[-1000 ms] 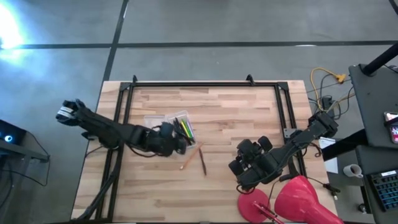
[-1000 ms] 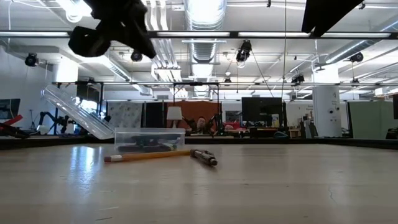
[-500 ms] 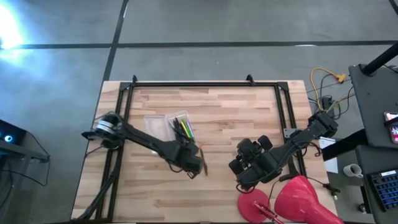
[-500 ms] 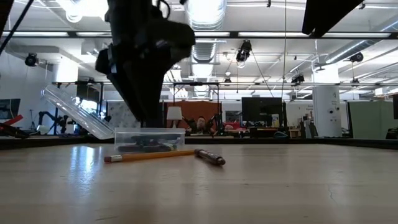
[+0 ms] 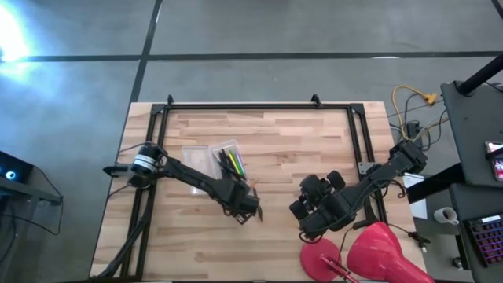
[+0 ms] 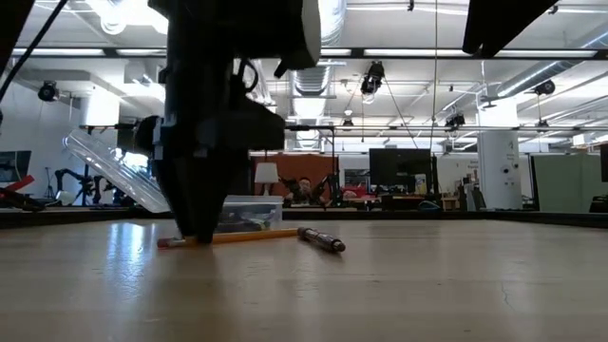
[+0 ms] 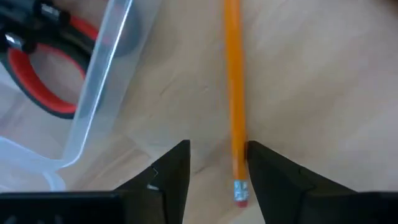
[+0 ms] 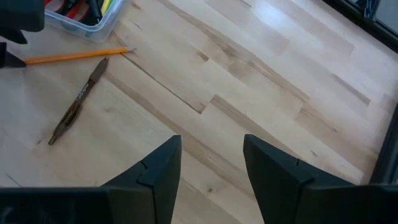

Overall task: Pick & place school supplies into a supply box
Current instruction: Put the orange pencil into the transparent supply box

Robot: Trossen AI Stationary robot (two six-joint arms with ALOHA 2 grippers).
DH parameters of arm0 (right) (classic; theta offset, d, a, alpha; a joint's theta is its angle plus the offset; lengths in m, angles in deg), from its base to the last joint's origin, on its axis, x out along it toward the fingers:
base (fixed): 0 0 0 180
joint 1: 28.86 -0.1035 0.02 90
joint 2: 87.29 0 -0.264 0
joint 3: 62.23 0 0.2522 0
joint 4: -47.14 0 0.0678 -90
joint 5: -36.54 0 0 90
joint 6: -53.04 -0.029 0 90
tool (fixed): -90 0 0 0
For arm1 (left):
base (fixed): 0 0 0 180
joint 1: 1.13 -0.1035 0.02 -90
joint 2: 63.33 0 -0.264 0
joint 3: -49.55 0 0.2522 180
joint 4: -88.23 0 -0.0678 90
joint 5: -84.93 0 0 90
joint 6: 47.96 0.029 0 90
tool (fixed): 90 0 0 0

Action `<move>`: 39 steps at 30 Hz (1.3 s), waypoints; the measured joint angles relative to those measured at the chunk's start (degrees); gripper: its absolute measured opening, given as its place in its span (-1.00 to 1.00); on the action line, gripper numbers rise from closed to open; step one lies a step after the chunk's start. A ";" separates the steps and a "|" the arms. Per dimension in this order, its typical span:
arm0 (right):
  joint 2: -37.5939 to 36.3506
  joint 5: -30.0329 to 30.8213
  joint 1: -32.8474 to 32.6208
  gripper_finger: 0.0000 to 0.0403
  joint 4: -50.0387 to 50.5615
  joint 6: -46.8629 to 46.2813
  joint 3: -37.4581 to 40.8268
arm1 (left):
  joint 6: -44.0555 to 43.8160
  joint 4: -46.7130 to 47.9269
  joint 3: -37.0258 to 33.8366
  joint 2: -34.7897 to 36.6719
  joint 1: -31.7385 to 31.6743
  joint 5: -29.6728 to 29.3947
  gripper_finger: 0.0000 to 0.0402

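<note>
Open workshop floor behind, ceiling ducts and strip lights, monitors along the far wall; work surface is a pale butcher-block table (image 5: 299, 149) inside a black frame. Supply box (image 5: 222, 160), clear plastic, sits toward the table's left-centre with its hinged lid (image 6: 114, 171) thrown back and propped at a slant, so the tray is open from above. Already inside: green, yellow and dark pens, plus red-handled scissors (image 7: 50, 81) seen through the box wall in the left wrist view. Two items remain loose on the wood just beside the box: an orange pencil (image 7: 235, 106) and a dark brown pen (image 8: 78, 102), lying near each other at an angle, tips close together. Left gripper (image 7: 217, 165) is down at table level over the pencil's eraser end, fingers apart and straddling it, one finger on each side, not yet closed; the pencil lies flat and unlifted. Going in near the end rather than mid-shaft looks like a choice to stay clear of the box wall, which is close alongside. Judged step: closing on the pencil for a pick, then a short carry into the box. An off-centre grip may let the long end droop or swing. Right gripper (image 8: 208, 165) waits above bare wood on the table's right side, fingers apart, holding nothing, near a big pink-red object (image 5: 377, 251) at the table's near right edge.
</note>
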 joint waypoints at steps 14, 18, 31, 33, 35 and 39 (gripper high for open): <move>0.00 -0.90 1.02 -0.17 -1.12 4.22 0.00 | 10.29 -7.16 -6.55 0.66 1.40 4.31 -0.95; 0.00 -2.84 2.73 -0.18 -3.20 8.00 0.00 | 10.99 -6.38 -6.63 1.60 3.32 4.34 -0.97; 0.21 -19.13 10.54 -0.38 -37.95 25.53 5.34 | 9.06 -3.69 -7.97 6.29 8.47 2.29 -0.99; 0.54 -22.10 12.42 -0.44 -45.80 26.24 7.76 | 8.41 -3.89 -8.12 6.49 8.82 1.84 -0.99; 0.94 -24.18 13.90 -0.51 -51.00 26.33 10.00 | 8.25 -3.87 -8.05 6.62 9.36 1.31 -1.00; 1.27 -24.63 15.24 -0.64 -52.46 25.00 12.51 | 7.35 -3.44 -6.78 6.70 10.30 0.32 -1.00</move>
